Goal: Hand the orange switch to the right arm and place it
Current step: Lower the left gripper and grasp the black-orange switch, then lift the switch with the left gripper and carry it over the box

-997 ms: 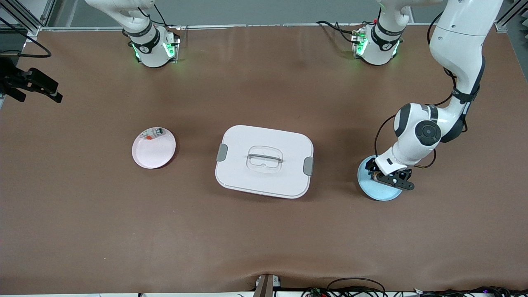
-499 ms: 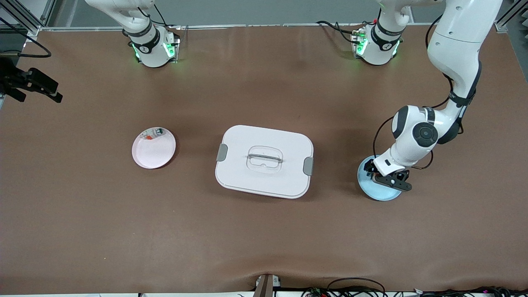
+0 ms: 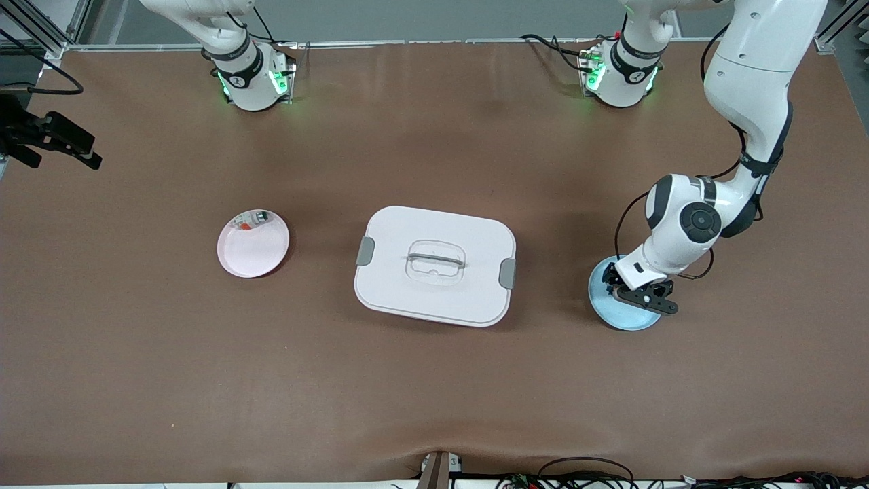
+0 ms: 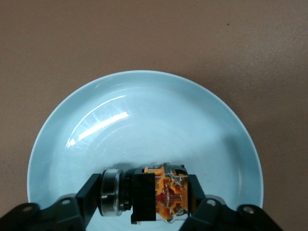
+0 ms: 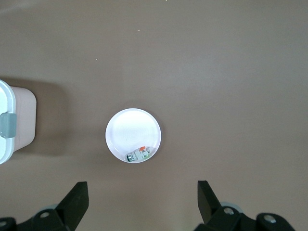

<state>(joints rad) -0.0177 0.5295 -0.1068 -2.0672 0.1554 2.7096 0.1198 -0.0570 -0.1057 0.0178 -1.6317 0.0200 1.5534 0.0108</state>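
Note:
The orange switch (image 4: 161, 195), a small black box with an orange patterned face and a silvery round end, sits between the fingers of my left gripper (image 4: 145, 196). The fingers press on both of its ends. The left gripper (image 3: 637, 292) is low over the light blue plate (image 3: 621, 319), which fills the left wrist view (image 4: 144, 115). I cannot tell whether the switch touches the plate. My right gripper (image 5: 143, 202) is open and empty, high over the table beside the pink plate (image 5: 130, 127). It is at the left edge of the front view.
The pink plate (image 3: 256, 251) toward the right arm's end holds a pale silvery part with a red-orange spot (image 3: 250, 220). A white lidded box (image 3: 434, 265) with grey latches stands mid-table between the two plates. Its corner shows in the right wrist view (image 5: 14, 120).
The left arm has shifted slightly and its gripper has moved a little over the blue plate. The right arm's view gives no sign of motion.

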